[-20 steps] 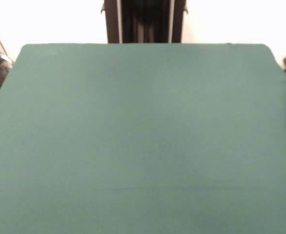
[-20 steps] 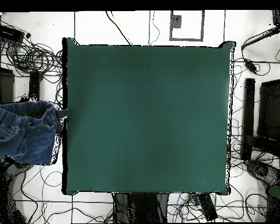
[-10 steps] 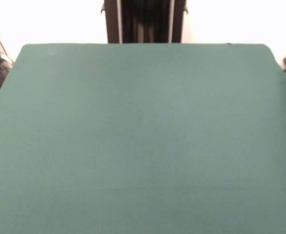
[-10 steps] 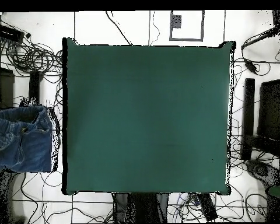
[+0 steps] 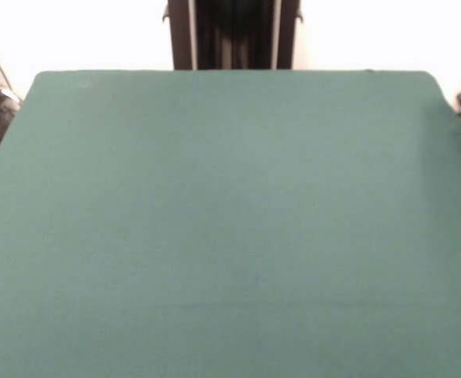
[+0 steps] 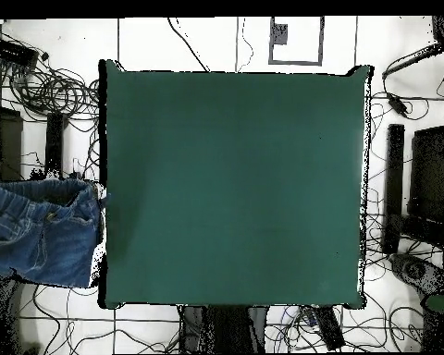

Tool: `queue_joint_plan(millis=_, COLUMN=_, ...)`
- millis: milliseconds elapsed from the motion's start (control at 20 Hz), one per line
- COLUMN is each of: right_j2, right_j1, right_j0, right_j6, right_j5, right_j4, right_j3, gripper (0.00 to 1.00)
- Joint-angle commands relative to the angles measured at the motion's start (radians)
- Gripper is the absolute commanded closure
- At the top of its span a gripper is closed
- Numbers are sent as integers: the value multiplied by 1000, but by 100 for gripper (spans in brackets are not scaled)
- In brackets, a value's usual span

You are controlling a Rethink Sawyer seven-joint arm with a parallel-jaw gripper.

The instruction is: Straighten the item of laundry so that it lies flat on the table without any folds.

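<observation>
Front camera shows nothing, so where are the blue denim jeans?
The blue denim jeans show overhead only, beside the green felt table's left edge, not on it.

The table [image 5: 230, 220] is seen covered in a dark green cloth — matt and felt-like, smooth and without sheen in both views. Off its edge in the overhead view, the jeans [image 6: 43, 231] are shown as blue denim, faded to whitish patches, with a gathered waistband. The floor [image 6: 198, 42] around the table is rendered as pale, smooth tiles — strewn with thin black cables [image 6: 50, 88].
</observation>
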Motion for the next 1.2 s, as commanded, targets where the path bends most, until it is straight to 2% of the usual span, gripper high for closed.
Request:
queue_joint_plan(millis=50, right_j2=42, right_j1=38, right_j0=-38, right_j6=-70, right_j5=-164, right_j4=-10, right_j3=259, gripper=100)
queue_joint_plan(millis=650, right_j2=52, right_j1=79, right_j0=-56, right_j6=-113, right_j5=-205, right_j4=-74, right_j3=270, gripper=100)
queue_joint_plan(millis=800, right_j2=63, right_j1=56, right_j0=-87, right_j6=-122, right_j5=-232, right_j4=-37, right_j3=336, gripper=100)
queue_joint_plan(millis=1000, right_j2=79, right_j1=8, right_j0=-150, right_j6=-258, right_j5=-283, right_j4=-44, right_j3=418, gripper=100)
queue_joint_plan(millis=1200, right_j2=93, right_j1=-36, right_j0=-191, right_j6=-325, right_j5=-300, right_j4=-49, right_j3=474, gripper=100)
